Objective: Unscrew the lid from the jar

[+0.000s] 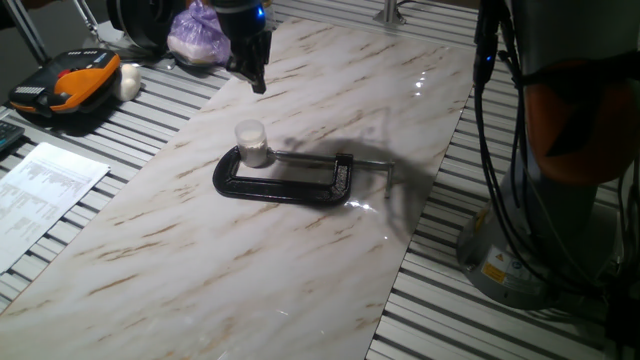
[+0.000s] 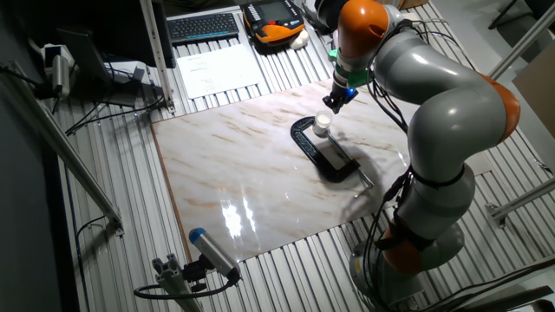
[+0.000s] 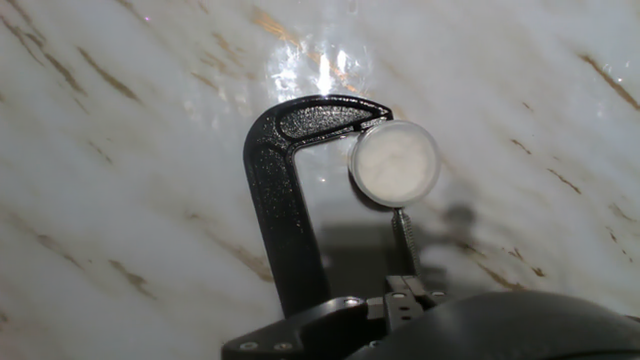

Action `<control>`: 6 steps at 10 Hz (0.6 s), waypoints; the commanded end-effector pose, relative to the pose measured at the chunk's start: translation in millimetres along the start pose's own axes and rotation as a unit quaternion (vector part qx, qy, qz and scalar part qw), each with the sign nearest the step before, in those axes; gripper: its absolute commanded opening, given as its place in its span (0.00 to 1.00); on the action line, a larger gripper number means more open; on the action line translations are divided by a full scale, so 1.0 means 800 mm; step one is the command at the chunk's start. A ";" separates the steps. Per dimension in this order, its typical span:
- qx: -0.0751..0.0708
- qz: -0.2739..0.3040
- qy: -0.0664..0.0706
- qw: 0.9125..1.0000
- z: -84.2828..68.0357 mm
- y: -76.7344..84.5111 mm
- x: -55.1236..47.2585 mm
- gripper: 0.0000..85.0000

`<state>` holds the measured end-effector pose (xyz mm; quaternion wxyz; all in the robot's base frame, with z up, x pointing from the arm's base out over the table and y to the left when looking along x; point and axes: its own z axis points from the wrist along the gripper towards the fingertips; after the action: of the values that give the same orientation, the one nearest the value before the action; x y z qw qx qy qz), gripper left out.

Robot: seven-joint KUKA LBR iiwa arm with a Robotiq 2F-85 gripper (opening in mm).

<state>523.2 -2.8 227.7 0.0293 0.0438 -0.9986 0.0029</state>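
Observation:
The small clear jar (image 1: 255,152) with white contents stands upright on the marble board, held in the mouth of a black C-clamp (image 1: 285,186). The translucent whitish lid (image 1: 249,130) sits on top of the jar. In the hand view I look straight down on the lid (image 3: 394,162) and the clamp (image 3: 275,200). My gripper (image 1: 259,86) hangs above and a little behind the jar, apart from it, and holds nothing. Its fingers look closed together. The other fixed view shows the gripper (image 2: 333,104) just above the jar (image 2: 322,126). The fingertips show at the bottom of the hand view.
The clamp's screw handle (image 1: 375,166) points right. An orange and black device (image 1: 70,85), a purple bag (image 1: 198,35) and printed papers (image 1: 40,190) lie left of the marble board (image 1: 250,270). The robot base (image 1: 520,250) and its cables stand at the right.

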 end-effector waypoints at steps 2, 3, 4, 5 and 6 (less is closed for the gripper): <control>-0.001 -0.001 -0.002 1.000 0.005 -0.003 -0.005 0.00; -0.002 -0.001 -0.002 1.000 0.008 -0.003 -0.007 0.00; -0.002 -0.001 -0.002 1.000 0.012 -0.003 -0.010 0.00; -0.004 -0.001 -0.003 1.000 0.018 -0.005 -0.013 0.00; -0.006 -0.002 -0.006 1.000 0.025 -0.006 -0.017 0.00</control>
<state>537.4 -7.1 204.1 0.0237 0.0453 -0.9987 -0.0044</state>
